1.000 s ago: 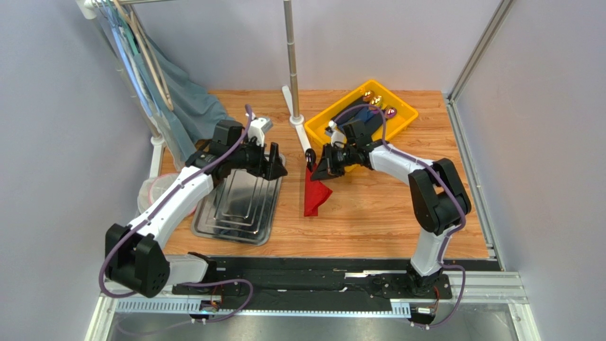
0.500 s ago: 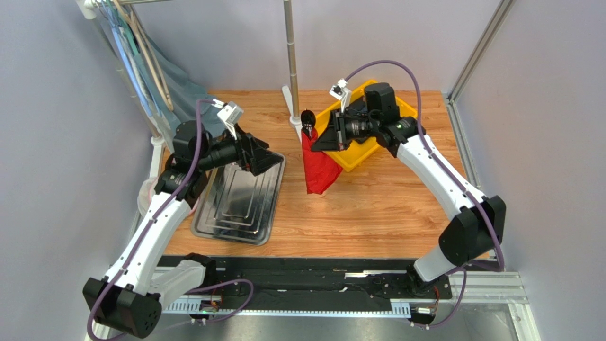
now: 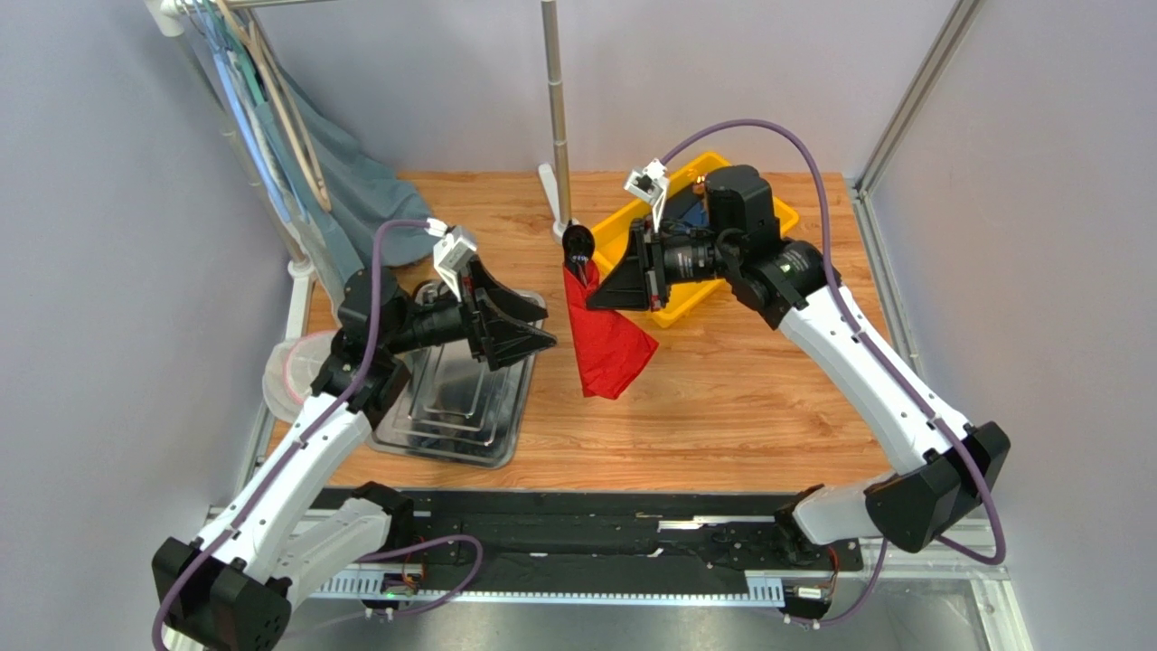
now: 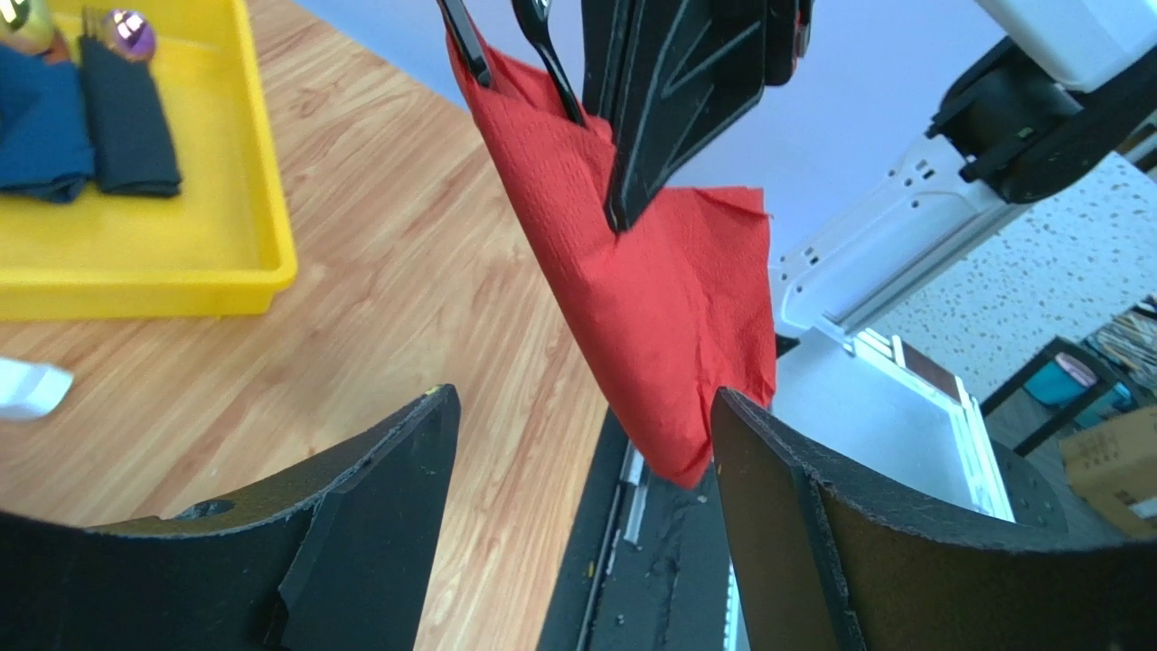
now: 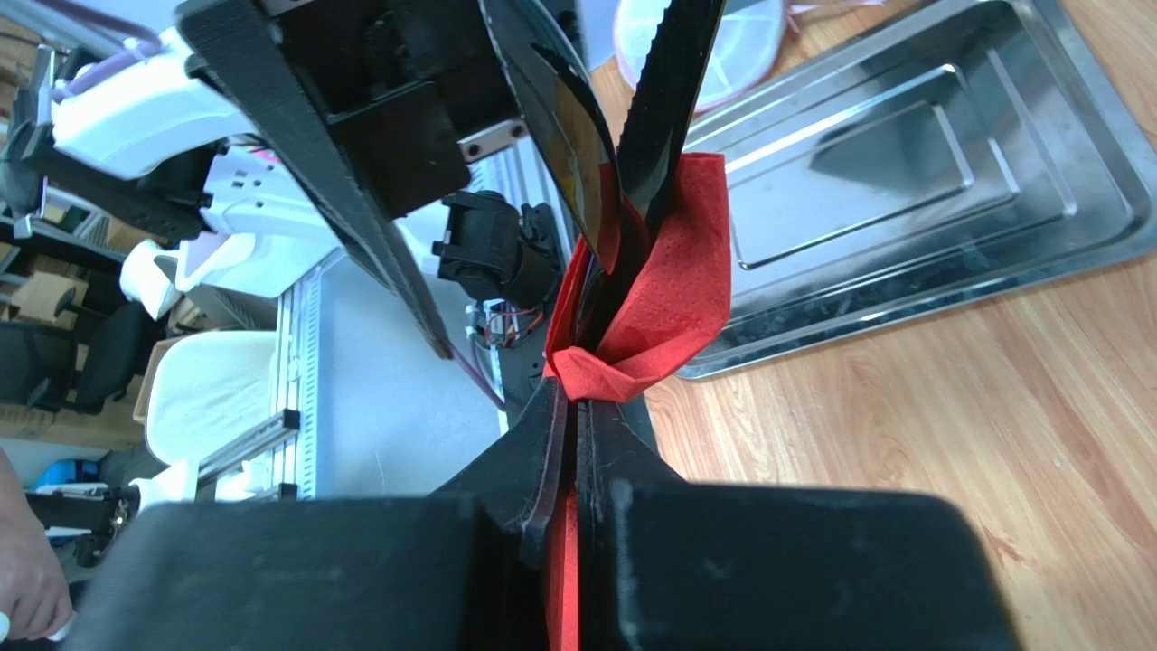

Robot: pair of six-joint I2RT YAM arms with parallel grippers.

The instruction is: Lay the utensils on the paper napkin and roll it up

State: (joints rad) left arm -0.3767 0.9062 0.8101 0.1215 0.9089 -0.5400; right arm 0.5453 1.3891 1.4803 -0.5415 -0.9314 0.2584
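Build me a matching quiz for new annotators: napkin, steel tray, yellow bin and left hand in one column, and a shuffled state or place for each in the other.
1. paper napkin
2. steel tray
3. yellow bin
4. left hand

a. open, gripping nothing
b. shiny silver, lying flat
c. dangling from the shut right hand
d. holding dark rolled napkins

Pairs: 1c, 2b, 3d, 4a

Right fingers [image 5: 533, 459] are pressed together, pinching a crumpled red napkin [image 5: 683, 288] along with black utensils [image 5: 670, 102]. The utensils stick out past the fingertips, one a spoon bowl, with the napkin bunched around their lower ends. Behind them an upturned steel tray [image 5: 937, 163] lies on the wooden desk [image 5: 978, 448].
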